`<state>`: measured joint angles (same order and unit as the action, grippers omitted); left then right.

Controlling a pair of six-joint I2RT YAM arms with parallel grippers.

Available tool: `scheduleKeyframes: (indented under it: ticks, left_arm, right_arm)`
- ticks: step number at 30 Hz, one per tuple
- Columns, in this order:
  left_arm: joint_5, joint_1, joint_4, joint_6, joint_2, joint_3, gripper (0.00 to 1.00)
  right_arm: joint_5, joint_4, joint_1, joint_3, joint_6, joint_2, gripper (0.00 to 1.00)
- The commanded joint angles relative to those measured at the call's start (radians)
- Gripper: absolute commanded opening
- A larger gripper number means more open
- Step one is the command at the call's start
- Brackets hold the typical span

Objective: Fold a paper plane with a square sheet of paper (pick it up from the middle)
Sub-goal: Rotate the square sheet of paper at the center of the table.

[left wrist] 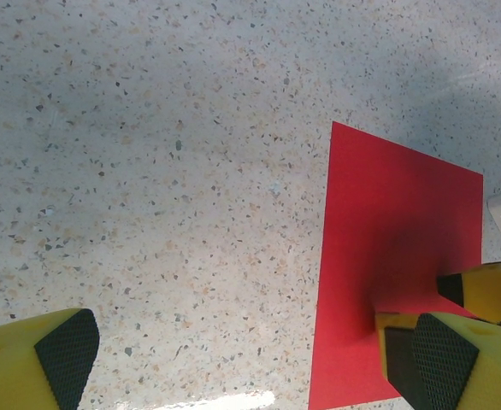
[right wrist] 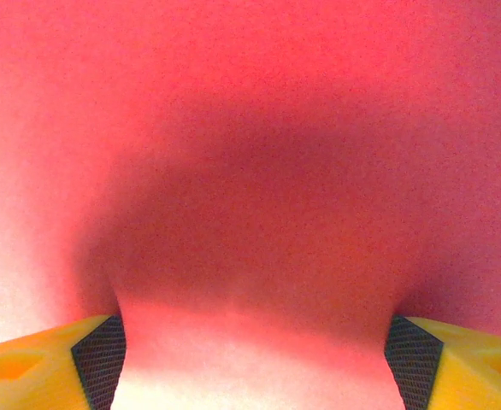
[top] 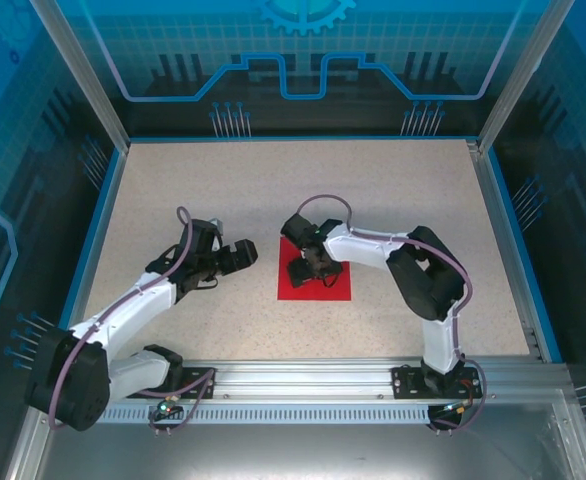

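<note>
Top view: square sheet of paper (top: 341, 288) lies flat on the speckled table (top: 273, 180), just to the 6 o'clock side of table centre, edges roughly square to the table edges. No folds or creases visible.

Right gripper (top: 318, 268) is down over the middle of the sheet, its arm reaching in from about 4 o'clock. Right wrist view: red paper (right wrist: 250, 128) across the whole field, right gripper (right wrist: 255, 367) with jaws spread wide, one dark pad (right wrist: 101, 359) at 7 o'clock of the view and the other at 5 o'clock. Nothing is clamped between them. A dark shadow sits on the paper ahead of the tips. Cannot tell whether the tips actually touch the sheet.

Left gripper (top: 243, 255) sits at the sheet's 9 o'clock, just beside its edge, pointing toward it. Left wrist view: left gripper (left wrist: 250, 367) with jaws fully apart and nothing between them but table and paper. Sheet (left wrist: 396, 256) sits at 4 o'clock of this view; one finger overlaps its near corner, contact not discernible. A yellow finger of the right gripper (left wrist: 490, 290) shows at 3 o'clock on the sheet
</note>
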<state>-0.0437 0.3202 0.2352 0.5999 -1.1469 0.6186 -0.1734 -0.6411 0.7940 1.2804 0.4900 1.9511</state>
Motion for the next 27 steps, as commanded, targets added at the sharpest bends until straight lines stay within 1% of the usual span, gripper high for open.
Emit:
scheduleKeyframes:
  ticks: [1,2,4,7,9,12,13,15,16,17,22,27]
  left_arm:
    - [0.015,-0.009,0.022,-0.007,-0.015,0.037,0.99]
    - [0.013,-0.009,0.02,-0.01,-0.022,0.038,0.99]
    - [0.011,-0.009,0.019,-0.009,-0.034,0.045,0.98]
    - [0.002,-0.009,0.022,-0.01,-0.056,0.058,0.98]
    - [-0.005,-0.009,0.021,-0.009,-0.067,0.063,0.98]
    - [-0.013,-0.009,0.016,-0.001,-0.074,0.063,0.98]
    - [-0.012,-0.01,0.012,0.001,-0.076,0.062,0.98]
    - [-0.013,-0.009,0.008,0.003,-0.079,0.061,0.98]
    - [-0.014,-0.009,0.006,0.004,-0.082,0.061,0.99]
    - [-0.016,-0.009,0.004,0.002,-0.086,0.062,0.99]
    - [-0.035,-0.009,0.014,-0.008,-0.103,0.074,0.99]
    - [-0.036,-0.009,0.014,-0.012,-0.096,0.06,0.99]
  right_arm:
    - [0.093,-0.002,0.016,-0.078,-0.168,0.004,0.82]
    - [0.101,-0.003,0.016,-0.082,-0.206,-0.002,0.81]
    - [0.077,-0.021,0.016,-0.079,-0.247,-0.012,0.82]
    - [0.038,-0.053,0.007,-0.045,-0.247,-0.012,0.82]
    - [0.024,-0.074,0.004,-0.012,-0.197,-0.027,0.83]
    - [0.054,-0.065,-0.002,0.029,-0.077,-0.074,0.85]
    - [0.045,-0.07,-0.004,0.045,-0.026,-0.085,0.86]
    - [0.011,-0.101,-0.006,0.078,0.08,-0.084,0.91]
    - [0.013,-0.121,-0.014,0.101,0.124,-0.072,0.98]
    - [0.012,-0.14,-0.017,0.126,0.156,-0.051,0.99]
    - [-0.028,-0.208,-0.02,0.209,0.255,0.041,0.99]
    - [-0.034,-0.239,-0.028,0.243,0.279,0.096,0.99]
